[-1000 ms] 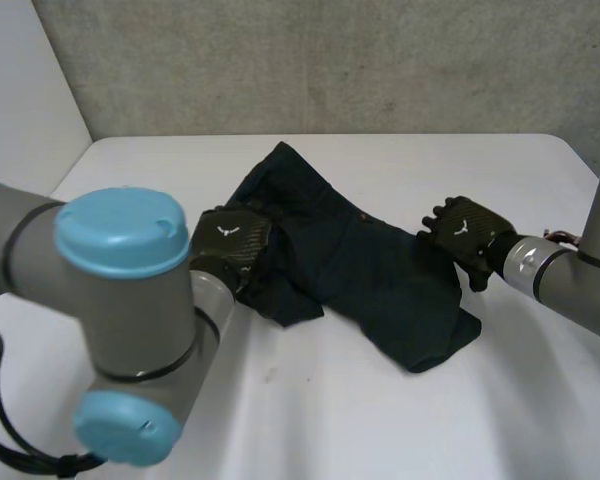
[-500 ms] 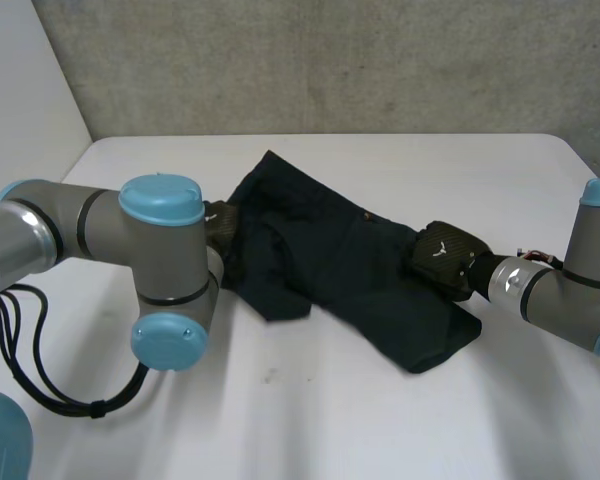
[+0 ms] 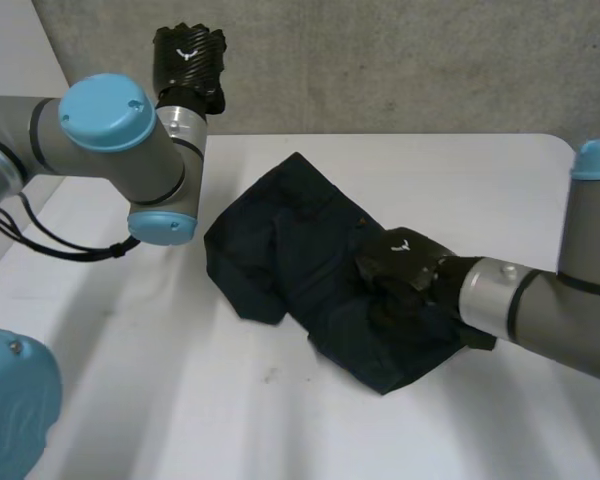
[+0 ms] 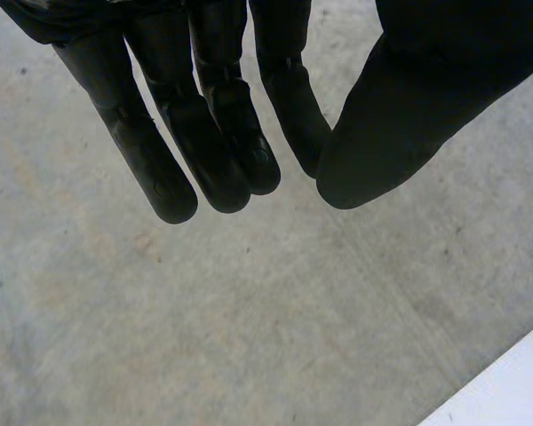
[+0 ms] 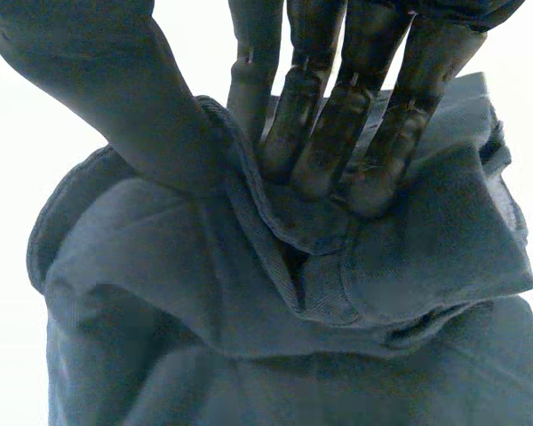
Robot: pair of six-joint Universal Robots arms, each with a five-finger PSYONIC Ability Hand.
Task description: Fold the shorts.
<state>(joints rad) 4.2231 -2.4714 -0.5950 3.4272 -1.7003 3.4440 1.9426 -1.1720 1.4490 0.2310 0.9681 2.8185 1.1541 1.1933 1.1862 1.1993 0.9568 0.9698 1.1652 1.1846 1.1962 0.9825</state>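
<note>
Tightly, fingers (image 5: 333, 151) and thumb (image 5: 133, 106) of the right hand (image 3: 400, 262) pinched a fold at the shorts' (image 3: 290, 240) near right end. They lay crumpled on the white surface (image 3: 160, 400). Beyond them to the left, the raised left hand (image 3: 188, 62) held nothing, its fingers nearly closed.

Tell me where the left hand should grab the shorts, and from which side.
Probably the bunched edge of the shorts nearest the left arm, coming down from that side. The cloth is doubled over there, giving a raised fold to pinch, and it lies apart from the right hand, which pinches a fold at the opposite end. The left hand is empty and free.
</note>
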